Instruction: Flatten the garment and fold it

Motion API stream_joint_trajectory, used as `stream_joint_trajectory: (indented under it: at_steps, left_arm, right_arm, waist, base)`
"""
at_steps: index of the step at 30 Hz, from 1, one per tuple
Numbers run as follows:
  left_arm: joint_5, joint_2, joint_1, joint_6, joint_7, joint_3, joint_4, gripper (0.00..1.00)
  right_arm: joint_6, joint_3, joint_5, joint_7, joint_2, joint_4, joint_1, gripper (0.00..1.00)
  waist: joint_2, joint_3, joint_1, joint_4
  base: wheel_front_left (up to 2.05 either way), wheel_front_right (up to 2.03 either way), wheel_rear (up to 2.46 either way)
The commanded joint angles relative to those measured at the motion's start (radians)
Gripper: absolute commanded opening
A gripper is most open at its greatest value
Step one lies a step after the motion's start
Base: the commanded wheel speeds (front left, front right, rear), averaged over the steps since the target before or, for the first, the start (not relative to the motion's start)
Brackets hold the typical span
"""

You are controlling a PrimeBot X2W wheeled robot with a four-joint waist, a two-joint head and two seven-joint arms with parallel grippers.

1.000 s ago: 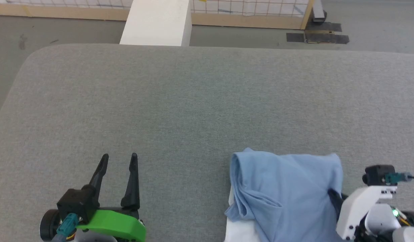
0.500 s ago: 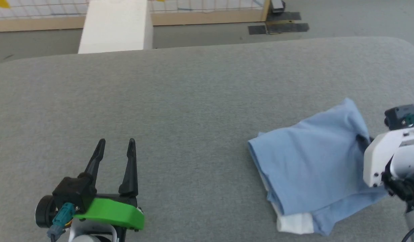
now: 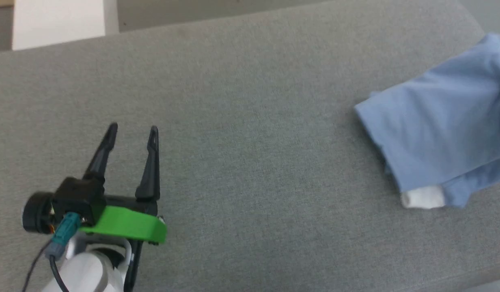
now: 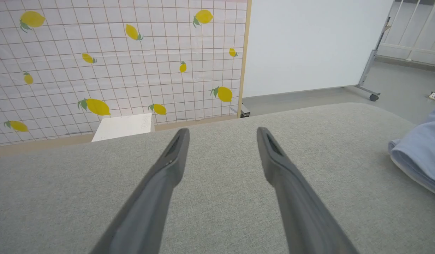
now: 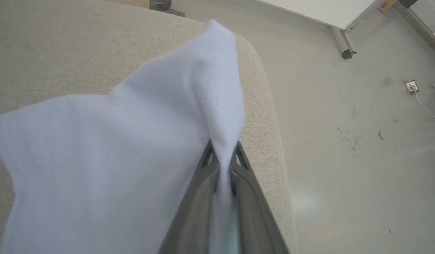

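Head view: the garment [image 3: 432, 121] sits bunched at the far right of the table [image 3: 250, 101], well apart from the left end effector [image 3: 132, 127], which is spread wide and empty. Left wrist view: bare table beneath it. Right wrist view: the right end effector [image 5: 222, 151] pinches a thin fold by the table corner, but one slip probably dumps it on the table.

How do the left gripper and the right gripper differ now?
The left gripper is open and empty; the right gripper is shut on a fold of the light blue polo shirt. The left gripper is over bare grey surface, apart from the shirt; the right gripper touches it. Both have two long fingers.
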Motion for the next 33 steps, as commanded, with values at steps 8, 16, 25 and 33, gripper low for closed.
stream_joint_trajectory:
  at_steps: [8,16,25,33]
  left_arm:
    - [0.080,0.044,-0.132,0.002,0.057,-0.001,-0.051,1.00]
    - [0.138,0.045,-0.218,-0.008,0.086,-0.030,-0.058,1.00]
    - [0.171,0.025,-0.253,0.013,0.055,-0.028,-0.059,1.00]
    - [0.145,-0.002,-0.212,0.027,-0.005,-0.023,-0.042,1.00]
  right_arm:
    - [-0.002,-0.083,-0.054,-0.047,-0.092,0.054,-0.076,0.00]
    - [-0.002,-0.191,-0.145,-0.098,-0.104,0.140,-0.091,0.00]
    - [-0.002,-0.265,-0.236,-0.155,-0.072,0.238,-0.120,0.00]
    - [-0.002,-0.285,-0.301,-0.175,-0.055,0.270,-0.129,1.00]
  waist:
    - [-0.0001,0.197,0.0000,-0.024]
    - [-0.0001,0.291,0.0000,0.010]
    - [-0.0001,0.326,0.0000,0.038]
    - [-0.0001,0.262,0.0000,0.054]
  base:
    - [0.00,0.00,0.00]
    - [0.00,0.00,0.00]
    - [0.00,0.00,0.00]
    - [0.00,0.00,0.00]
